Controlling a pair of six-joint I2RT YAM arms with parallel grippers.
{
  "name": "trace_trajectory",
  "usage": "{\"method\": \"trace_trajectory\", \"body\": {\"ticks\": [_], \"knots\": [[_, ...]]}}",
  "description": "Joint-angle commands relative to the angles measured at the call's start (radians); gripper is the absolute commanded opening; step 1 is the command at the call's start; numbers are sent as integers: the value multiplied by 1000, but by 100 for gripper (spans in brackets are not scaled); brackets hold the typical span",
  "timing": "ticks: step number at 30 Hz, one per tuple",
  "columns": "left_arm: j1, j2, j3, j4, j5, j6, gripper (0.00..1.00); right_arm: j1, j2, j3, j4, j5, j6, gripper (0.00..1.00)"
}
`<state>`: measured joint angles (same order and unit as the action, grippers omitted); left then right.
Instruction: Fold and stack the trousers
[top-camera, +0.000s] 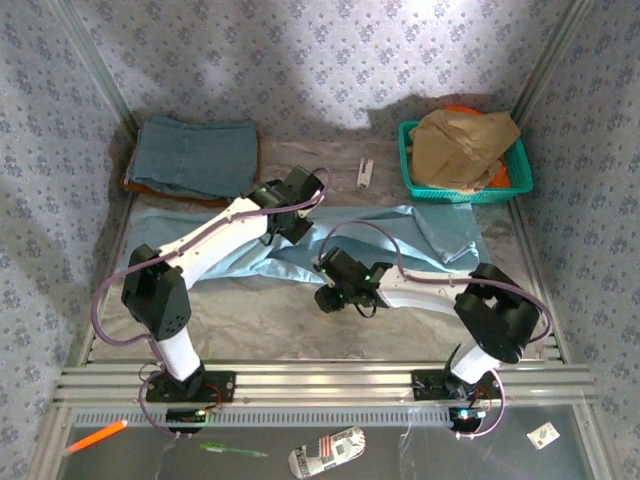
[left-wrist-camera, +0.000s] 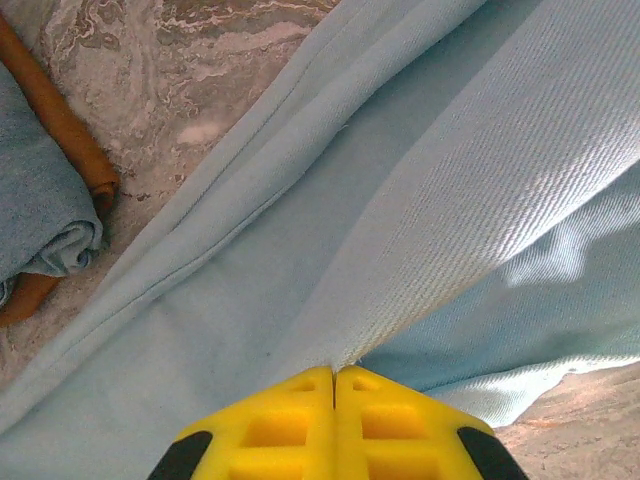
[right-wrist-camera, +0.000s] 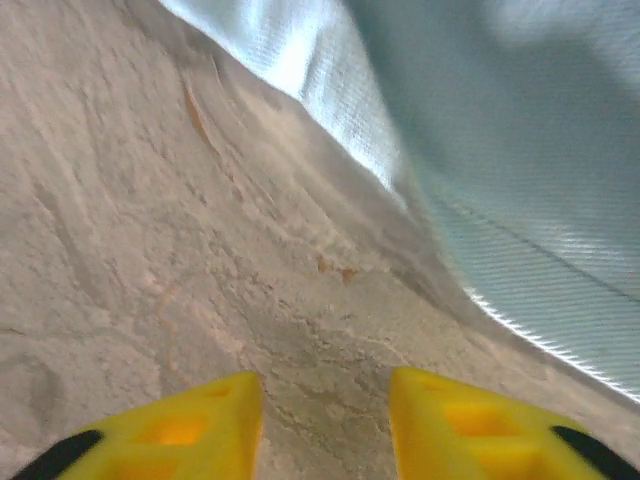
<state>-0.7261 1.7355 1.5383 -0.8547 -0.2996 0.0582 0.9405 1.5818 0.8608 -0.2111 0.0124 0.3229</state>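
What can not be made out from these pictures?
- Top view: the left arm and right arm cover the middle of the trousers, so their folds there are hidden.
- Left wrist view: the shut left fingers hide how much cloth they pinch; the bottom edge cuts them off.
- Right wrist view: the trousers are blurred and cut by the right edge.
- Top view: the small white thing near the basket is too small to name.

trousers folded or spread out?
Spread: the trousers lie stretched across the table; left gripper pinches a raised ridge of them.
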Motion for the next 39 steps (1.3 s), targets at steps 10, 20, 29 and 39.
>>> {"method": "trace_trajectory", "body": {"ticks": [10, 20, 29, 39], "knots": [[60, -38, 10, -21, 83, -24, 0, -37, 279, 314, 98, -20, -148, 50], [116, -22, 18, -11, 173, -28, 0, -29, 329, 279, 145, -68, -119, 35], [139, -25, 4, 2, 211, -49, 0, 58, 179, 89, 250, 35, -52, 4], [130, -94, -91, 28, 237, -104, 0, 257, 191, -34, 332, 220, 80, 36]]}}
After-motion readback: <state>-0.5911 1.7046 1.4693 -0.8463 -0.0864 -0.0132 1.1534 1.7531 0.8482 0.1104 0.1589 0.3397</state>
